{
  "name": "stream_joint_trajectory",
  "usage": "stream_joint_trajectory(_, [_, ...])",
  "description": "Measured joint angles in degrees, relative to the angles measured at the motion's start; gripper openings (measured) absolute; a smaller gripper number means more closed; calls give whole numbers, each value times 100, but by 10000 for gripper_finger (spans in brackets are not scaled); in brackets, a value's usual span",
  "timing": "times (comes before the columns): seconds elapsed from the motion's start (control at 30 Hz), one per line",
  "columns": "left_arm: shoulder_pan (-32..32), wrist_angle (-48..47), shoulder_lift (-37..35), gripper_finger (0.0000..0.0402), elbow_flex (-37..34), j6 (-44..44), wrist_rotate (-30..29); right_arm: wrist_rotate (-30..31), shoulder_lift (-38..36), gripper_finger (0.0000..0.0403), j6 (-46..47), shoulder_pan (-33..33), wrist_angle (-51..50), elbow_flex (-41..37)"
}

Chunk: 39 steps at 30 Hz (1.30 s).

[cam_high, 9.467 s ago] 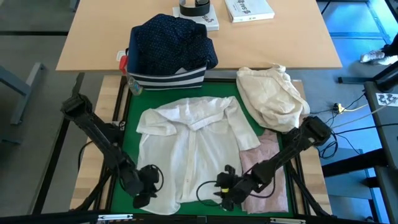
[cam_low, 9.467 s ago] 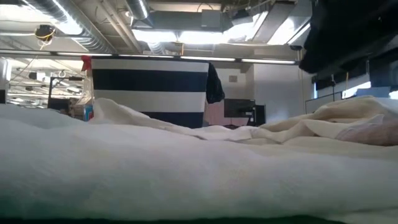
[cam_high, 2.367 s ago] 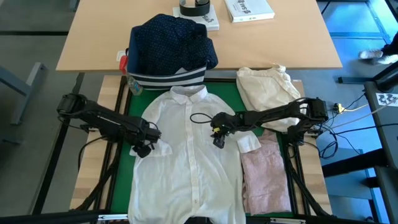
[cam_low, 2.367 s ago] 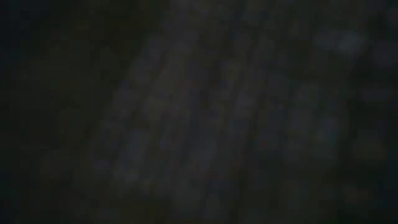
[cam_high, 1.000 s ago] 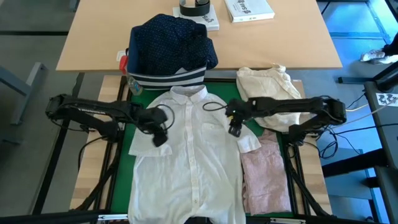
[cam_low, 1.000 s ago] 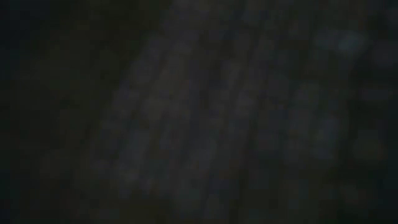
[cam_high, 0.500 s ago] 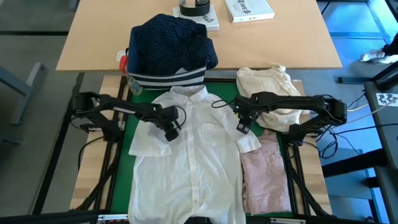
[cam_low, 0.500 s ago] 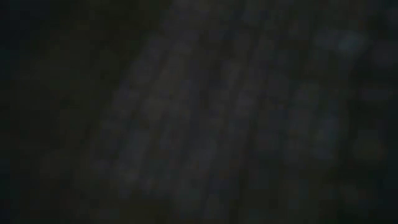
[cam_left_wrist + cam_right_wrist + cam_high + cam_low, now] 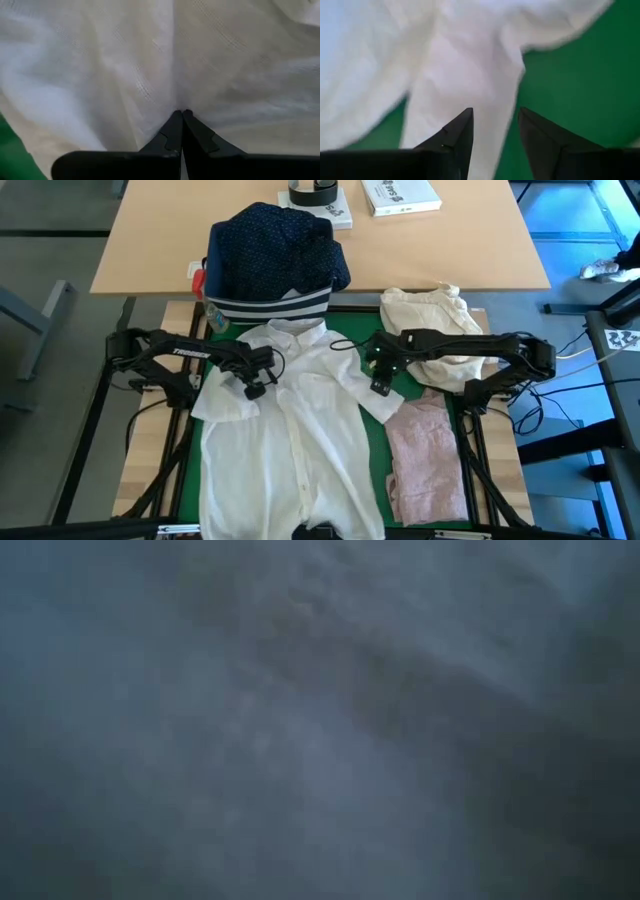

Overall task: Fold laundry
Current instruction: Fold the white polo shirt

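White shirt (image 9: 285, 440) lies spread down the middle of the green mat (image 9: 372, 418), its collar at the far edge just below the navy fabric bin with white stripes (image 9: 268, 308) and its hem hanging past the near edge. My left gripper (image 9: 255, 384) sits over the shirt's shoulder on my left side, and in the left wrist view its fingertips (image 9: 176, 131) are pressed together with the white cloth bunched into the tips, so it is pinched on the shirt. My right gripper (image 9: 378, 381) hovers at the shirt's other shoulder, and in the right wrist view its fingers (image 9: 455, 135) stand apart with a fold of white fabric running down between them over the mat. A pale pink top (image 9: 428, 458) lies on the mat's right side toward the near right corner, beside the shirt. A cream-beige cloth bundle (image 9: 440, 330) rests at the far right corner. A navy white-dotted shirt (image 9: 272, 248) is heaped on top of the bin. The low view shows only blurred grey cloth close against the lens.
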Motion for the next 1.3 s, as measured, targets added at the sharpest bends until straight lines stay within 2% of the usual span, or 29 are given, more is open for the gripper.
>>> stream_joint_trajectory(0.3, [-1, 184, -26, 0, -3, -240, 106, -55, 1058, 156, -20, -1, 1148, 0])
stream_joint_trajectory(0.43, [-4, 206, -30, 0, -1, -245, 138, 1041, 1622, 156, -407, -67, 1015, 0])
stream_joint_trajectory(0.53, [-6, 215, -30, 0, 1, -249, 154, 1586, 1858, 156, -869, -266, 888, 32])
stream_joint_trajectory(0.77, [-6, 188, -32, 0, 10, -375, 245, 2682, 1732, 156, -1630, -985, 322, 6])
stream_joint_trajectory(0.9, [-6, 190, -32, 0, 10, -393, 265, 2473, 1357, 156, -1790, -1269, -205, -9])
stream_joint_trajectory(1.03, [-7, 190, -32, 0, 10, -392, 265, 2177, 958, 156, -1572, -1313, -280, -4])
stream_joint_trajectory(1.1, [-8, 190, -33, 0, 10, -392, 261, 1646, 764, 156, -1354, -1275, -100, -3])
stream_joint_trajectory(1.23, [-8, 193, -34, 0, 10, -392, 263, 197, 658, 156, -1044, -1113, 728, -12])
stream_joint_trajectory(1.3, [-8, 193, -33, 0, 10, -393, 272, -213, 688, 156, -988, -952, 1246, -97])
